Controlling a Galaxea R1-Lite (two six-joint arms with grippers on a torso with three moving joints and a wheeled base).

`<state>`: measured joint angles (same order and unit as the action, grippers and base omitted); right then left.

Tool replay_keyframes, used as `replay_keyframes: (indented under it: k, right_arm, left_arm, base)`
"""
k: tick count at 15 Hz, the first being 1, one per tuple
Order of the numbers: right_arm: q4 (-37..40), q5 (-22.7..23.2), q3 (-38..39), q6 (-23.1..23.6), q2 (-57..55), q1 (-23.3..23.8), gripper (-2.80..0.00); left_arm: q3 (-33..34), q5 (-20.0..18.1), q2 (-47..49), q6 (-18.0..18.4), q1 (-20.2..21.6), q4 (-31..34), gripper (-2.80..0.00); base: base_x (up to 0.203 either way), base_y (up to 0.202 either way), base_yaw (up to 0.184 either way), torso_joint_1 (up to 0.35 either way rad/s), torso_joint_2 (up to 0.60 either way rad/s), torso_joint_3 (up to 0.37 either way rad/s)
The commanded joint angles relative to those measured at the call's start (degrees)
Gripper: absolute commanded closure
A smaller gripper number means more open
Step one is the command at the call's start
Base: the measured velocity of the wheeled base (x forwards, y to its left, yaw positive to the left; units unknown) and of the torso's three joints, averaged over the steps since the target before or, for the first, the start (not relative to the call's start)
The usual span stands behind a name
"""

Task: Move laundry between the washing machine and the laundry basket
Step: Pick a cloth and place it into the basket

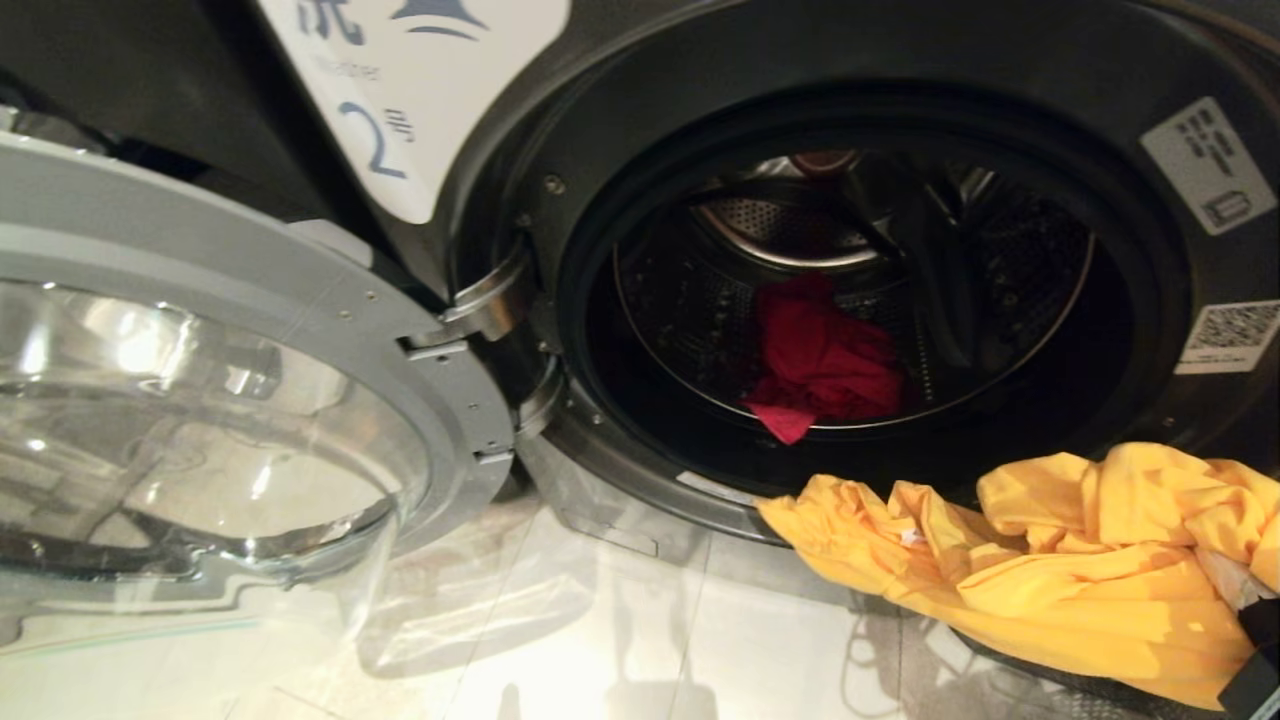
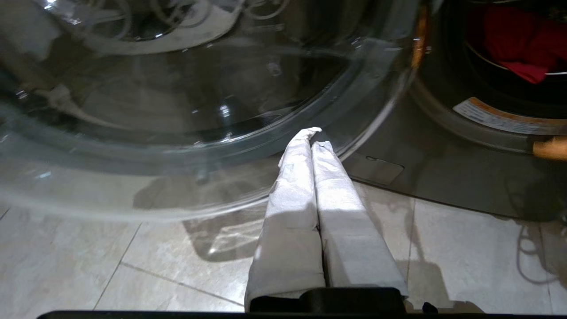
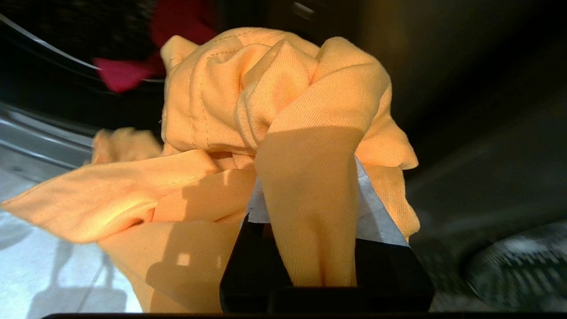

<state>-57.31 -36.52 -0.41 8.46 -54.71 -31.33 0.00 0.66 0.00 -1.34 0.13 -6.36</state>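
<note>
Hanging bunched from the right gripper point(image 3: 310, 195), the mustard-orange garment point(image 1: 1080, 570) sits low in front of the washing machine point(image 1: 1150, 60), just below the rim of its open mouth; jaws clamped on a fold of the cloth, white finger wraps point(image 3: 376, 217) poking out from under it. One loose end trails out to the side over the pale tiled floor point(image 1: 600, 640). Red-pink garment point(image 1: 815, 360) lies crumpled inside the drum, near the front lip. Washer door point(image 1: 330, 290) swung fully open to the robot's left, glass bowl facing out. White label point(image 1: 420, 90) with a 2 above the hinge. Left gripper point(image 2: 312, 137) parked low beside the door glass, wrapped fingers pressed together, holding nothing
</note>
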Motion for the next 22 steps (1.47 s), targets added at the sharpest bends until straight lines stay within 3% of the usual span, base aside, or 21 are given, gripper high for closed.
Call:
replay_keyframes:
  k: [1,8,15,18,22]
  right_arm:
    - [-0.27,1.75,-0.08,0.14,-0.20,2.70,0.00]
    - [-0.45,4.18,-0.32,0.32,-0.13,6.03,0.00]
    - [-0.40,5.67,-2.96,0.51,-3.67,12.65,0.00]
    - [-0.51,6.07,-4.29,-2.27,-9.87,12.85,0.00]
    - [-0.44,7.95,-8.28,-9.34,-19.25,12.87,0.00]
  left_arm:
    - [2.29,0.04,0.09,-0.07,0.04,-0.05,0.00]
    - [2.29,-0.04,0.09,0.00,0.04,-0.05,0.00]
    - [2.29,0.04,0.09,0.02,0.04,-0.05,0.00]
    - [2.29,-0.04,0.09,-0.06,0.04,-0.05,0.00]
    - [2.29,0.01,0.09,-0.03,0.04,-0.05,0.00]
  base:
    - [-0.001,0.007,-0.180,0.007,0.01,0.004]
    - [0.001,0.007,-0.176,0.001,0.00,0.003]
    - [0.001,0.008,-0.176,0.002,0.00,0.002]
    - [0.000,0.006,-0.158,0.000,0.00,0.004]
    - [0.000,0.000,-0.022,0.001,0.00,0.001]
